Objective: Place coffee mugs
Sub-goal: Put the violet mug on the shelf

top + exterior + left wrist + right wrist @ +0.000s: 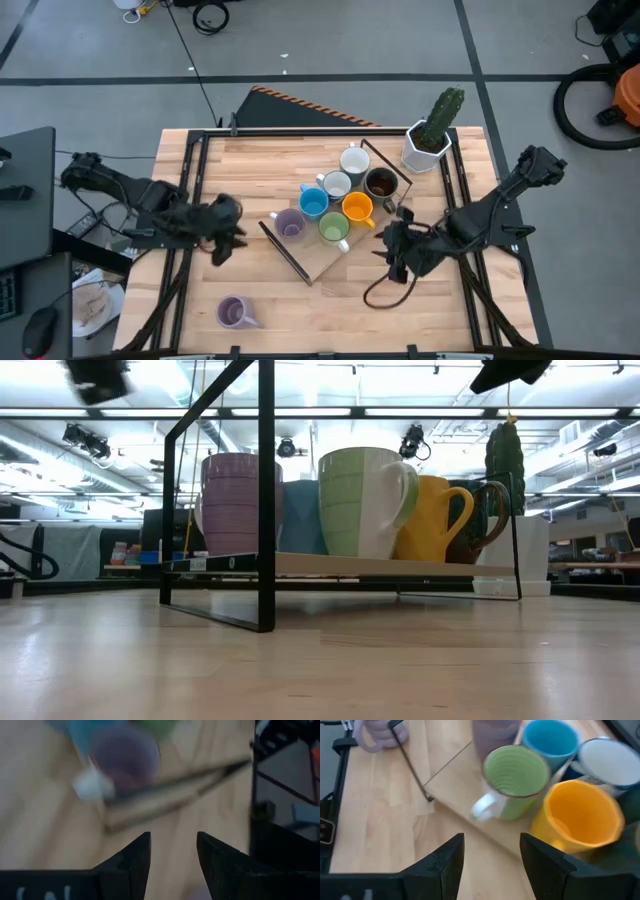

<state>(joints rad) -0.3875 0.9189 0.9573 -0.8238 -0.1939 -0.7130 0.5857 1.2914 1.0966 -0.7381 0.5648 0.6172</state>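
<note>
On the wooden tray point(318, 262) at mid-table I count seven mugs clustered: lilac mug point(289, 226), blue mug point(313, 203), green mug point(334, 229), orange mug point(358, 208), dark brown mug point(381, 183) and two pale mugs point(337, 186) toward the far side. A second lilac mug point(234, 313) stands alone on the table point(200, 300) near the front left, well apart from the tray. Judged risk: I see little free tray surface, so bringing the stray mug in could knock the lilac or green mug at the near edge, or catch the tray's black wire frame point(265, 500). A loose cable point(385, 292) lies just beside the right gripper and could snag. The left gripper point(228, 240) hovers just left of the tray, fingers spread and holding nothing, pointed toward the tray's lilac mug. The right gripper point(398, 250) hovers just right of the tray, fingers likewise spread and empty, facing the green and orange mugs. The cactus pot point(428, 145) stands at the far right.
</note>
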